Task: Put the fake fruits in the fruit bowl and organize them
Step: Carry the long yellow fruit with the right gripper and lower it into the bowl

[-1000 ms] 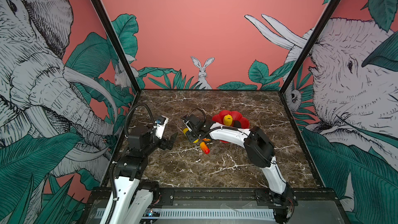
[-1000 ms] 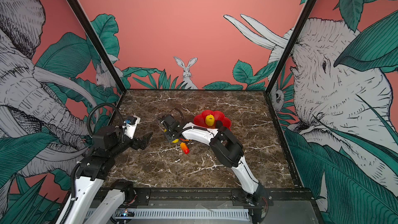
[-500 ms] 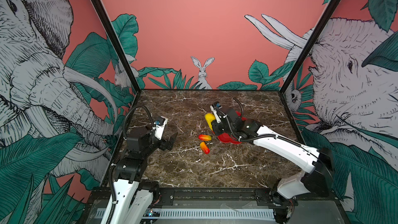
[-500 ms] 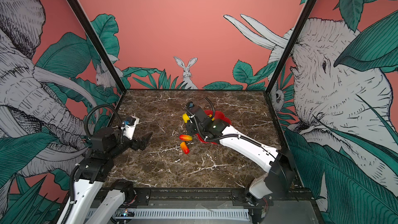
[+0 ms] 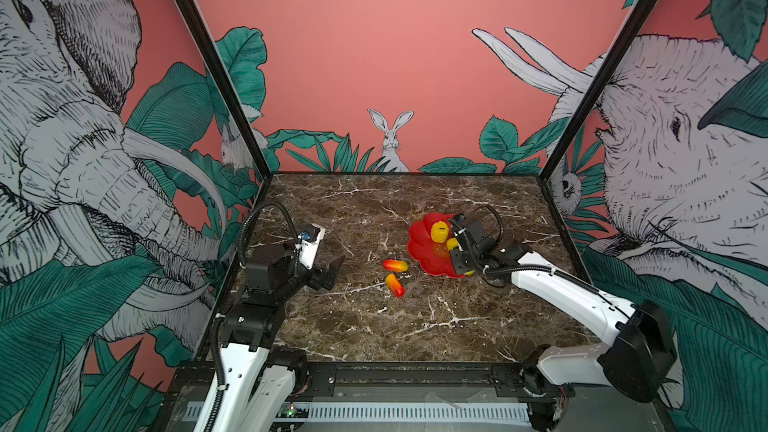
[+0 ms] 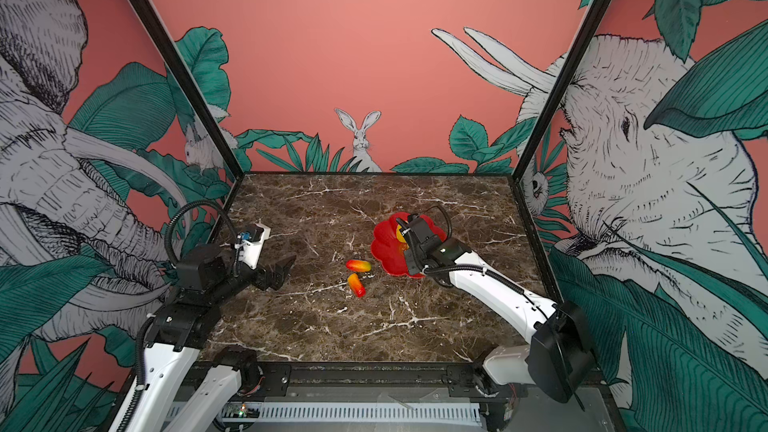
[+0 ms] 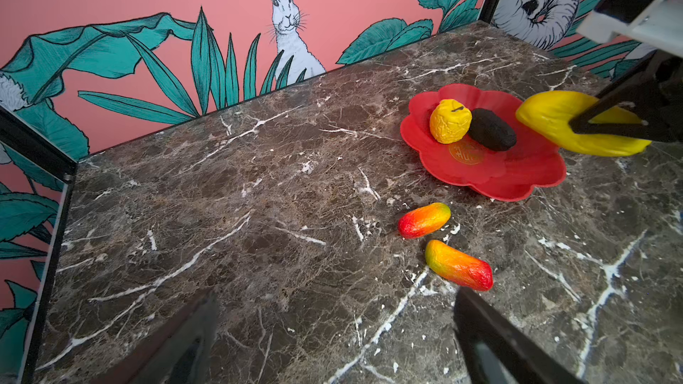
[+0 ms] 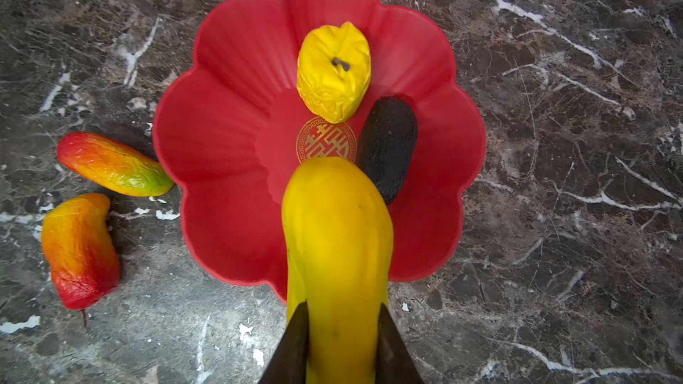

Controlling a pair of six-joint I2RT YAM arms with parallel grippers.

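A dark brown marbled tabletop [image 5: 374,317] with white veins is being enclosed on three sides by salmon-pink walls printed with green leaves, elephants and a rabbit [image 5: 390,139], with black frame posts standing at the back corners. White chips are showing in the marble surface near the fruits. The red bowl [image 8: 221,134] is lying right of the tabletop's middle, and the lumpy yellow fruit [image 8: 334,72] and the black oval [image 8: 388,145] are resting inside it, touching each other beside the gold emblem [image 8: 325,138]. The long yellow fruit [image 8: 338,253] is being held over the bowl's near rim by the right gripper [image 8: 340,345], whose fingers [image 8: 292,345] are being pressed closed against its two sides; whether the fruit's tip is touching the bowl cannot be told. Two red-orange fruits are lying on the bare marble just outside the bowl, on its left in both top views: one [image 7: 424,219] nearer the rim, one [image 7: 458,265] just beside it toward the front, apart from each other. The left gripper [image 5: 330,270] is being held above the tabletop at the left, well apart from the fruits, with its fingers [image 7: 491,338] spread wide and nothing between them.
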